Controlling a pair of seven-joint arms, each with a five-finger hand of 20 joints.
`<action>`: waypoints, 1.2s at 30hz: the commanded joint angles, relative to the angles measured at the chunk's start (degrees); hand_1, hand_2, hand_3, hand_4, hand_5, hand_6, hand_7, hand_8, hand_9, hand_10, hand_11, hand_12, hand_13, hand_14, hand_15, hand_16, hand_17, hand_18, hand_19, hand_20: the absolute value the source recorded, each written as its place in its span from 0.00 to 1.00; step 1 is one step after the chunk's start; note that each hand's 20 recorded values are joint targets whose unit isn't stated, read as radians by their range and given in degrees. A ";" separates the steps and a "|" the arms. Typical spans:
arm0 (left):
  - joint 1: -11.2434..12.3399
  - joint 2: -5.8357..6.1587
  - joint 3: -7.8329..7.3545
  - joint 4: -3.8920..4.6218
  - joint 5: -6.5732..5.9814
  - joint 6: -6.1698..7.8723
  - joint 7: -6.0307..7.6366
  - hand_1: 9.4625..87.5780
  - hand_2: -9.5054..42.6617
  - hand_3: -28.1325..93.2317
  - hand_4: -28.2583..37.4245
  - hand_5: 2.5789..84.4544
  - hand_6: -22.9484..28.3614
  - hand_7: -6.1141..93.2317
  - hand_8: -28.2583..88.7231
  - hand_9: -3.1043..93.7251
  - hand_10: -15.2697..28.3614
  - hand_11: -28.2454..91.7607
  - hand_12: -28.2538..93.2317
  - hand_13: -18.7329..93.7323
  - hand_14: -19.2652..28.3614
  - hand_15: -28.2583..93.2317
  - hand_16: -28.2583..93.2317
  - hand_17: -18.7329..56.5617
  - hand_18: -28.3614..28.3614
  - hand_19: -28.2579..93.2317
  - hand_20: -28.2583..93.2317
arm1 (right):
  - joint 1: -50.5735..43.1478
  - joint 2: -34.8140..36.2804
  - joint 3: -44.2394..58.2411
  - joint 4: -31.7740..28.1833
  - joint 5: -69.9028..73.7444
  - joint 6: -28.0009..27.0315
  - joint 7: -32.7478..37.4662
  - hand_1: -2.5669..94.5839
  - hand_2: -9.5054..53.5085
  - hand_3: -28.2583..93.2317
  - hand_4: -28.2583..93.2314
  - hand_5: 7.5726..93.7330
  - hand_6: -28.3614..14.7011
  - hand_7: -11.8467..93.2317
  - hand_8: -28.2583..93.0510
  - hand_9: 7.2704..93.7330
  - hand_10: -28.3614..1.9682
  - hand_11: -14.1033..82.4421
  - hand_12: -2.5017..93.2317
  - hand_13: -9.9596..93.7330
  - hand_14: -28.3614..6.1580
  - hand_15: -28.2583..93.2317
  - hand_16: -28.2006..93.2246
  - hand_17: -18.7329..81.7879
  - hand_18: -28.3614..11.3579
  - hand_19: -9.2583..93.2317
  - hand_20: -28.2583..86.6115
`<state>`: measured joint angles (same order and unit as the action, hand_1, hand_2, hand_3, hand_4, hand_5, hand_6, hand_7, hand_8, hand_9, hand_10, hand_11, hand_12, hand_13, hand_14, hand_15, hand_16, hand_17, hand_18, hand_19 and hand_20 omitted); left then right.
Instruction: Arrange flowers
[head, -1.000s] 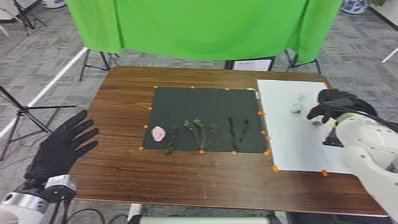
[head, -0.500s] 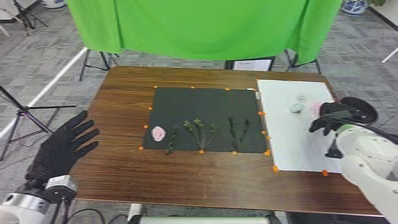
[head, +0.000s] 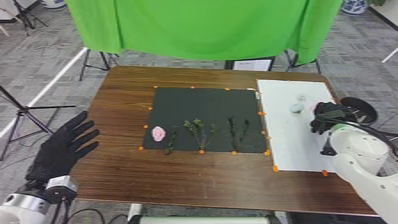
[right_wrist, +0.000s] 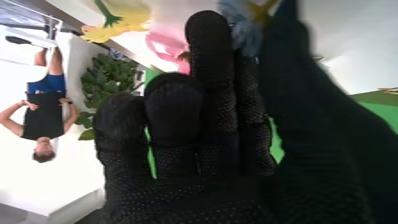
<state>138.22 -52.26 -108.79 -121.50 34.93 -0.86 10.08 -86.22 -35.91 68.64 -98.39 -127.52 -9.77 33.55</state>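
Note:
My right hand (head: 329, 116) is over the right part of the white sheet (head: 286, 135), beside a pale flower (head: 297, 107). In the right wrist view the fingers of my right hand (right_wrist: 209, 100) are partly bent, with a blue flower (right_wrist: 238, 22), a pink flower (right_wrist: 166, 47) and a yellow flower (right_wrist: 124, 22) beyond them. The fingers partly hide the blue flower; contact with it cannot be told. On the black mat (head: 204, 102) lie a pink flower piece (head: 158, 133), leafy green stems (head: 197, 127) and dark thin stems (head: 233, 131). My left hand (head: 60, 150) is open left of the mat.
A round dark object (head: 360, 109) sits at the table's right edge, close to my right hand. Orange markers (head: 202, 151) line the mat and sheet edges on the brown table (head: 187, 177). A green cloth (head: 204, 30) hangs behind the far edge.
My right hand has moved left and nearer along the white sheet, uncovering the round dark object. My left hand and the pieces on the mat have stayed in place.

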 joint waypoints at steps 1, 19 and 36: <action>0.89 -0.62 -0.20 -0.16 -0.01 0.10 -0.33 0.19 0.09 0.80 0.00 0.26 0.50 0.23 0.16 0.24 0.58 0.35 0.40 0.29 0.69 0.40 0.27 0.09 0.85 0.49 0.31 | 0.41 0.11 -0.46 0.50 -1.48 3.24 -0.60 0.53 0.00 0.95 0.01 0.67 0.70 0.62 0.27 0.93 0.78 0.35 0.55 0.78 0.67 0.81 0.57 0.53 0.21 0.95 0.72; 0.16 -0.63 0.63 -0.11 -0.01 0.31 -0.68 0.19 0.10 0.81 0.00 0.26 0.50 0.24 0.16 0.24 0.58 0.35 0.40 0.29 0.69 0.40 0.27 0.09 0.85 0.49 0.31 | 23.77 -10.93 -18.95 -5.32 -5.54 16.13 -9.57 0.53 0.00 0.95 0.03 0.71 0.70 0.61 0.27 0.95 0.80 0.33 0.57 0.79 0.67 0.81 0.58 0.54 0.21 0.96 0.71; -0.72 -0.03 1.64 -0.06 0.12 0.90 -0.19 0.19 0.10 0.80 0.00 0.26 0.50 0.24 0.16 0.24 0.58 0.34 0.40 0.29 0.69 0.40 0.27 0.09 0.85 0.49 0.31 | 33.71 -32.12 -35.20 6.92 -7.06 10.09 -17.96 0.52 0.00 0.96 0.03 0.72 0.70 0.60 0.27 0.96 0.80 0.33 0.57 0.79 0.67 0.82 0.58 0.54 0.22 0.96 0.71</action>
<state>137.54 -52.53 -107.45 -121.56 34.92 -0.60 9.92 -52.55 -61.22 37.28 -93.49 -132.64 3.96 17.49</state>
